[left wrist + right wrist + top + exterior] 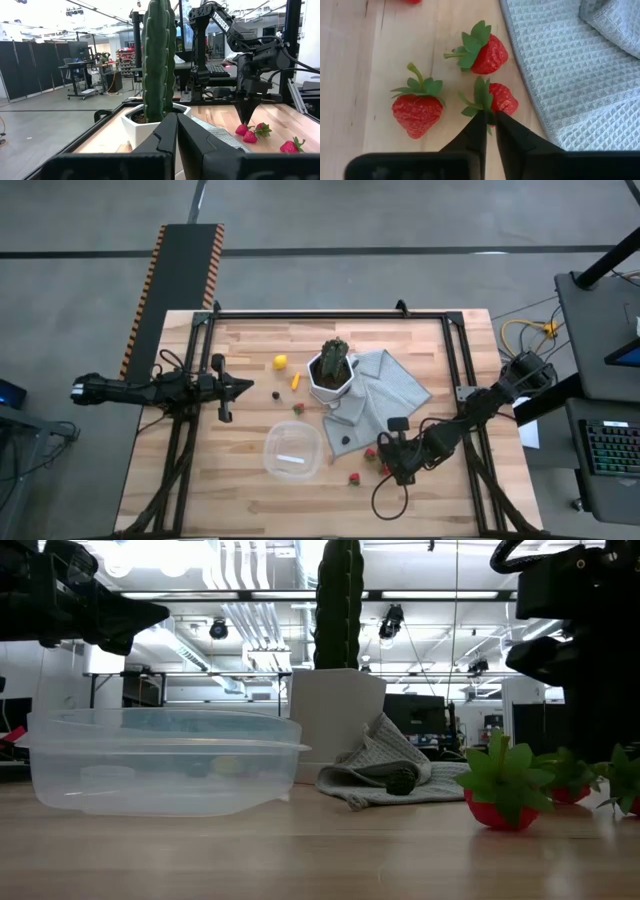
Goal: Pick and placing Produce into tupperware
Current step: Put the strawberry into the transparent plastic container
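The right gripper (490,120) is pinched nearly shut on the green leaves of a strawberry (501,98) lying on the wooden table (200,480), just beside the edge of a grey waffle-weave cloth (580,75). Its two dark fingertips meet at the leafy top, with only a sliver of gap between them, and the fruit itself rests on the wood. Two more strawberries lie close by: one (485,52) nearer the cloth's edge, another (417,111) on the bare wood to the other side. In the high view the right arm reaches in from the table's right edge and bends down towards the front, its gripper (392,463) pointing at the fruit cluster.

The left gripper (176,135) is closed and empty, its fingers pressed together. The left arm stretches level over the table's left side, its gripper (245,387) aimed towards a green cactus (335,360) in a white faceted pot (322,385).

The clear tupperware (292,452) sits empty near the table's front middle, well apart from the gripped fruit. A yellow lemon (281,362), a small orange piece (295,381) and a dark berry (276,394) lie on the wood between the left gripper and the pot. Another strawberry (354,478) rests just right of the container.
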You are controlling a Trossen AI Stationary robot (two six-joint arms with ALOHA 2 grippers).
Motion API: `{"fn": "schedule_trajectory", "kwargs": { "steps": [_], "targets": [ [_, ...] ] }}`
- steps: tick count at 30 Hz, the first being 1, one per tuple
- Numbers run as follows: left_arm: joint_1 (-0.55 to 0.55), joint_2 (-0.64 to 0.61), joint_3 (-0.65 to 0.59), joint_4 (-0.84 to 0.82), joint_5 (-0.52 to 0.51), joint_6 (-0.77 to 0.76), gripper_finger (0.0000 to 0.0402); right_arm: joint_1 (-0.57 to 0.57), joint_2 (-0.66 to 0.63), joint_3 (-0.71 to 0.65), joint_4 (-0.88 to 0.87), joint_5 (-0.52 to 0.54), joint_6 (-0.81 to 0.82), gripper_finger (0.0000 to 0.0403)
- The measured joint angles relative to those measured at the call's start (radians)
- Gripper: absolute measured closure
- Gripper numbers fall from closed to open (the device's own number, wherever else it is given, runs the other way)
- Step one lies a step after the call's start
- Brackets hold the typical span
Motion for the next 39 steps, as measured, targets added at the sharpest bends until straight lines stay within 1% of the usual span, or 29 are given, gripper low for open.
{"fn": "schedule_trajectory", "kwargs": {
  "steps": [2,5,14,23,29,35,39],
  "targets": [
    [0.000,0.000,0.000,0.000,0.000,0.000,0.0402,0.000,0.000,0.000,-0.003,-0.005,0.000,0.0390],
    [0.000,0.000,0.000,0.000,0.000,0.000,0.0402,0.000,0.000,0.000,-0.005,-0.006,-0.001,0.0394],
    [0.000,0.000,0.000,0.000,0.000,0.000,0.0402,0.000,0.000,0.011,-0.057,0.020,0.000,0.0395],
    [0.000,0.000,0.000,0.000,0.000,0.000,0.0402,-0.002,-0.002,0.076,-0.151,0.053,0.000,0.0395],
    [0.000,0.000,0.000,-0.001,0.000,0.000,0.0402,-0.002,-0.003,0.089,-0.159,0.054,-0.002,0.0395],
    [0.000,0.000,0.000,-0.001,0.000,0.000,0.0402,-0.002,-0.009,0.089,-0.158,0.051,0.062,0.0395],
    [0.000,0.000,0.000,0.000,0.000,0.000,0.0402,-0.002,-0.029,0.110,-0.158,0.015,0.116,0.0384]
  ]
}}
